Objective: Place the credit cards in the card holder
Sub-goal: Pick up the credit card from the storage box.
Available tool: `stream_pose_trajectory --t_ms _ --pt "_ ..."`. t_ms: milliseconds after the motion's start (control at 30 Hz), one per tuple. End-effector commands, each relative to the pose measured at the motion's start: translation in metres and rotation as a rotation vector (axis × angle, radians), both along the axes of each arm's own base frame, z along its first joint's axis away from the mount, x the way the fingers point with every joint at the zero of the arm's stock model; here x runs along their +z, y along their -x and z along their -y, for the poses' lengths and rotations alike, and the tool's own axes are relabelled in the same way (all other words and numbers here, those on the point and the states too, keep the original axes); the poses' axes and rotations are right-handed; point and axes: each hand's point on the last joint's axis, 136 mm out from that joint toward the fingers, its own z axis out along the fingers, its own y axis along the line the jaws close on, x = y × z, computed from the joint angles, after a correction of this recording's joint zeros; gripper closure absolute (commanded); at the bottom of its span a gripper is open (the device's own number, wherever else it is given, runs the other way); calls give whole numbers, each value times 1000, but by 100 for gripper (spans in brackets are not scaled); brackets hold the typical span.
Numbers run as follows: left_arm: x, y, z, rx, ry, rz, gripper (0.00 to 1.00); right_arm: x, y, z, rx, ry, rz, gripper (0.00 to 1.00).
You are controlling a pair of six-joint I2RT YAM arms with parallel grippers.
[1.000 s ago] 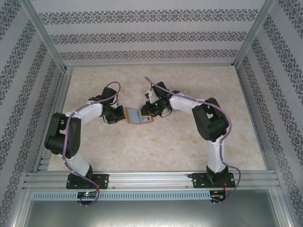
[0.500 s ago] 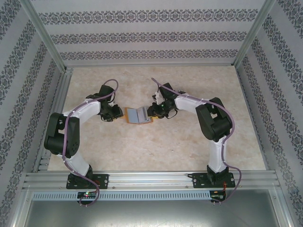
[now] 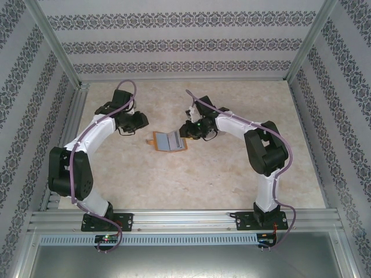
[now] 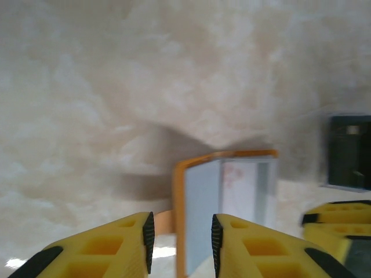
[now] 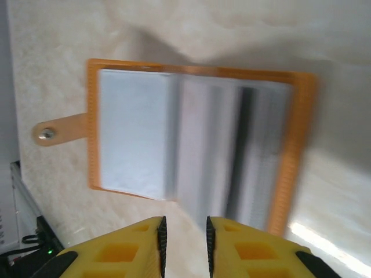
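The orange-tan card holder (image 3: 169, 141) lies open and flat on the table's middle, its snap tab (image 5: 46, 134) sticking out at one side. Pale grey-blue credit cards (image 5: 134, 132) sit inside its sleeves; the inner pages look blurred. My left gripper (image 3: 141, 122) hovers to the left of the holder, apart from it, open with nothing between its fingers (image 4: 180, 231). From the left wrist the holder (image 4: 203, 202) stands just past my fingertips. My right gripper (image 3: 185, 131) is at the holder's right edge, narrowly open (image 5: 184, 231), empty, just above the cards.
The marbled beige table (image 3: 197, 179) is ringed by an aluminium frame (image 3: 185, 219) and patterned walls (image 3: 185, 46). In the left wrist view the right gripper's yellow fingers (image 4: 342, 223) and a dark part of that arm (image 4: 350, 152) stand right of the holder.
My left gripper has opened, let go of the holder and pulled back up and to the left. The holder now lies flat. The right gripper stayed at its right edge.
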Motion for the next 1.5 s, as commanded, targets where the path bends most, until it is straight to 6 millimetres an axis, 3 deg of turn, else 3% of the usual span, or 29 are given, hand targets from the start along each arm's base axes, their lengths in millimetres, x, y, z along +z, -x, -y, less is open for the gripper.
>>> stream_pose_trajectory --t_ms 0,167,367,500,767,967,1133,1467 --pt "21 -18 19 -8 145 68 66 2 4 -29 58 -37 -4 72" --pt "14 -29 44 -35 241 60 67 -23 -1 -32 48 -11 -45 72" --pt "-1 -30 51 -43 250 27 68 -47 -2 1 -8 65 -70 72" --pt "-11 -28 51 -40 247 4 68 -53 -3 16 -33 76 -86 72" --pt "-8 -32 53 -44 251 9 68 -22 -9 8 -32 22 -39 72" --pt "3 -44 64 -76 265 29 68 8 -18 21 -58 5 21 72" --pt "10 -56 84 -116 274 48 68 26 -29 51 -117 16 71 71" --pt "9 -78 150 -238 314 48 66 51 -60 144 -308 83 159 69"
